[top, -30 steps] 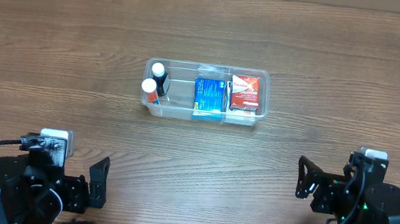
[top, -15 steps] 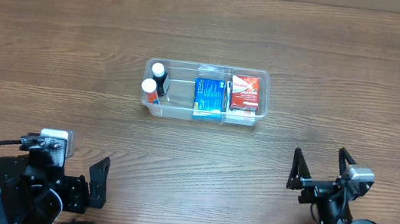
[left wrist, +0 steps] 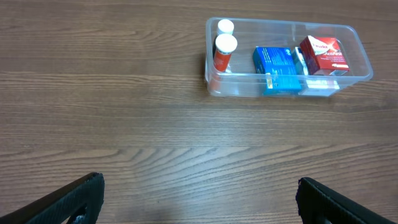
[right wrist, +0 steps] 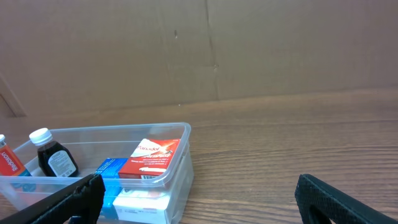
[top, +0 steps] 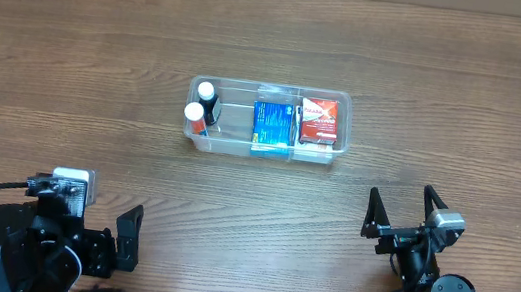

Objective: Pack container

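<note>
The clear plastic container (top: 345,102) stands on the wooden table at centre. It holds two white-capped bottles (top: 199,104) at its left end, a blue box (top: 271,125) in the middle and a red box (top: 320,120) at the right. The container also shows in the left wrist view (left wrist: 364,62) and the right wrist view (right wrist: 180,155). My left gripper (top: 130,238) is open and empty at the near left, far from the container. My right gripper (top: 398,217) is open and empty at the near right, pointing toward the back wall, to the right of the container.
A brown cardboard wall (right wrist: 211,50) stands behind the table's far edge. Bare wooden tabletop (top: 67,80) surrounds the container on all sides.
My right arm has swung leftward and its gripper now points toward the back wall. The left arm and the container have not moved.
</note>
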Controlling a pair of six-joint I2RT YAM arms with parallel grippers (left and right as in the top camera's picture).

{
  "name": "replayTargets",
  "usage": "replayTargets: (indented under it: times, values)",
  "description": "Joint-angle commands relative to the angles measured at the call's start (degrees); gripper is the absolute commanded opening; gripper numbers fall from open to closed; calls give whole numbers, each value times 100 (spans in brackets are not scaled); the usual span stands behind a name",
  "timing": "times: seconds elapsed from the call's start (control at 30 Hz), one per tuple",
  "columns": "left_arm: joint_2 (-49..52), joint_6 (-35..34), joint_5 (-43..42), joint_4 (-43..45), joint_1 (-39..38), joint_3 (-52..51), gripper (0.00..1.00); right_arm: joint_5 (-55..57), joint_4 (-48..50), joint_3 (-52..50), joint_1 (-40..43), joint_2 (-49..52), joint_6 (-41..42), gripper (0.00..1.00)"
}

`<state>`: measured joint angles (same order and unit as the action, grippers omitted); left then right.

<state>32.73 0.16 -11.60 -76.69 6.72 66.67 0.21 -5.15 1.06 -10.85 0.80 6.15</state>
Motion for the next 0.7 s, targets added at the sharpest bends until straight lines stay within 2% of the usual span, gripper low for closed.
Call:
replayTargets:
  times: [0.0,0.67]
  values:
    - [-39,-57,-28,20,-33,-26,100,-31,33,-59,44,-63,-20,100]
    - [-74,-4,59,-33,-33,-37,100,-31,35,-59,44,-63,-20,100]
